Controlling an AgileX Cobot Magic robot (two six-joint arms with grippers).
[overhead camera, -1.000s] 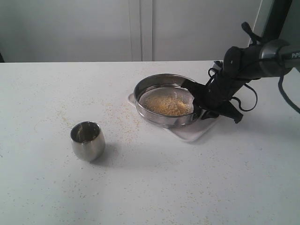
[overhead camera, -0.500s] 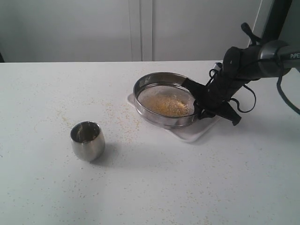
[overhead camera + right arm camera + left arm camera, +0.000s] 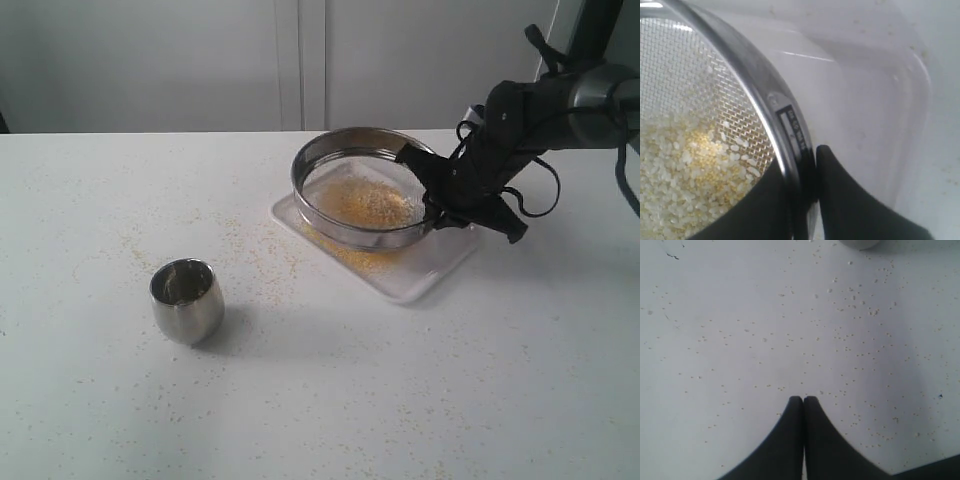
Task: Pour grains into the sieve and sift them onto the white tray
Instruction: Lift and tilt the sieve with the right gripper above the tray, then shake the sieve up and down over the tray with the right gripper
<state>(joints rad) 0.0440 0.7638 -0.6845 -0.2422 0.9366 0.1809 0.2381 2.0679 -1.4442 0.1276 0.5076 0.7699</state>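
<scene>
Reckoned the pouring part done: saw the grains (image 3: 372, 202) sitting in the sieve (image 3: 345, 232), and the cup (image 3: 187, 298) parked upright well apart on the surface (image 3: 400, 400). Looked empty, though couldn't see to the bottom of it.

Found the sieve held up over the white tray (image 3: 430, 270), seemingly tilted, with the right tool (image 3: 430, 200) pinching its rim wall on the side by the arm. Checked that in the right wrist view too: one finger outside the steel wall, the other inside over the mesh, clamped tight.

Spotted a yellow dusting already down on the tray under the sieve, so judged the sifting underway but not finished — still plenty lying on the mesh, mostly paler coarse bits with yellow mixed in. Guessed at more shaking needed.

Saw the left tool (image 3: 803, 401) pressed together, gripping nothing, hanging over speckled surface. Couldn't find it anywhere in the exterior view.

Hard bits: couldn't tell whether the sieve's near edge touched the tray or cleared it. Lost the far part of the tray behind the sieve and arm. Couldn't read the little label on the rim. Caught only a grey sliver at the edge of the left wrist view — maybe the cup, wouldn't swear to it.
</scene>
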